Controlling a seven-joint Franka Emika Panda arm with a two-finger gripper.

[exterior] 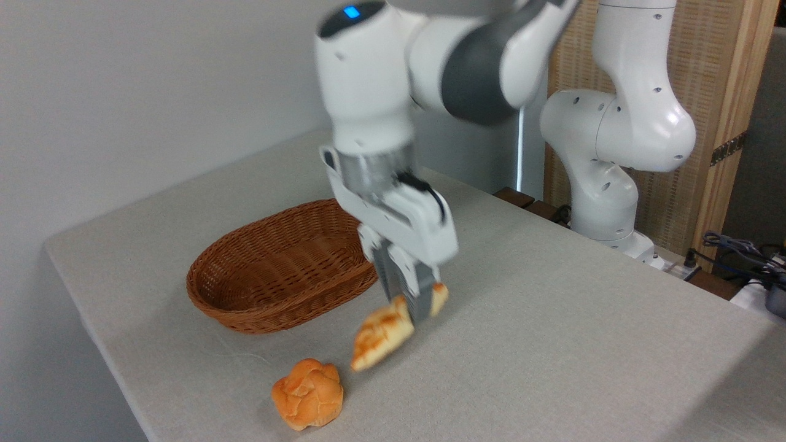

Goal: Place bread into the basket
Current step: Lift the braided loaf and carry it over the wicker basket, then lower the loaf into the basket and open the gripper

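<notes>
While my gripper (412, 310) is clenching the bread (384, 334), seemingly just above the grey table (552, 344), beside the basket (279, 270), I'm seeing a white wall (123, 92) behind.

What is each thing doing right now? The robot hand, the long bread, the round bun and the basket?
hand: shut on the long bread, blurred.
long bread: held in the hand, tilted with one end pointing down, outside the basket.
round bun: sitting on the table, nothing touching it.
basket: upright on the table, nothing in it that shows.
table: holds the basket and the bun.
</notes>
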